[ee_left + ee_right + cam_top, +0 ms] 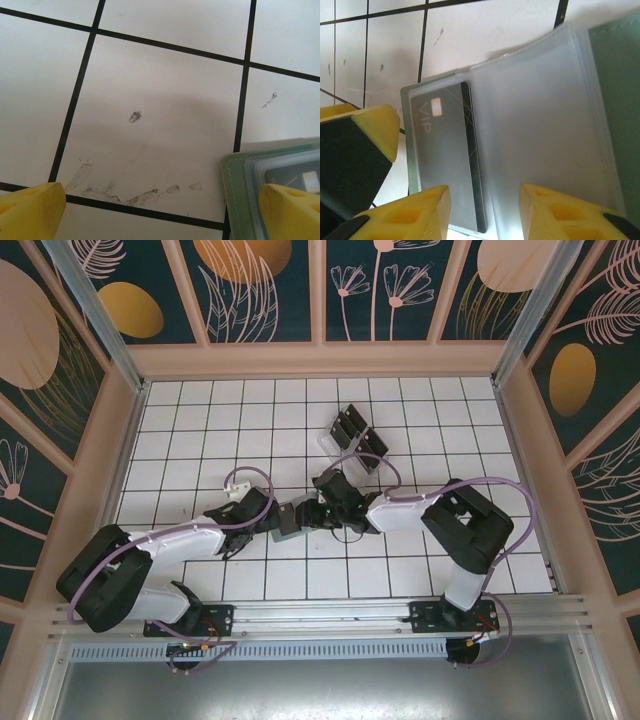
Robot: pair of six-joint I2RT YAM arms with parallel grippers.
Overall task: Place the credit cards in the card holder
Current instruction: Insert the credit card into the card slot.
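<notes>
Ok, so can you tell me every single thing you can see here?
card holder: one, grey-green with clear pockets, open mid-table.
credit card: one, black, says VIP, inside a holder pocket.
credit cards: a few, black, standing in the rack.
rack: one, clear plastic, behind the grippers.
table: one, white tiles, black lines.
walls: dark teal, flower drawings, around the table.
arms: two, black and white, meeting mid-table.
left gripper: yellow tips, open, one tip over the holder.
right gripper: yellow tips, open, above the clear pockets.
</notes>
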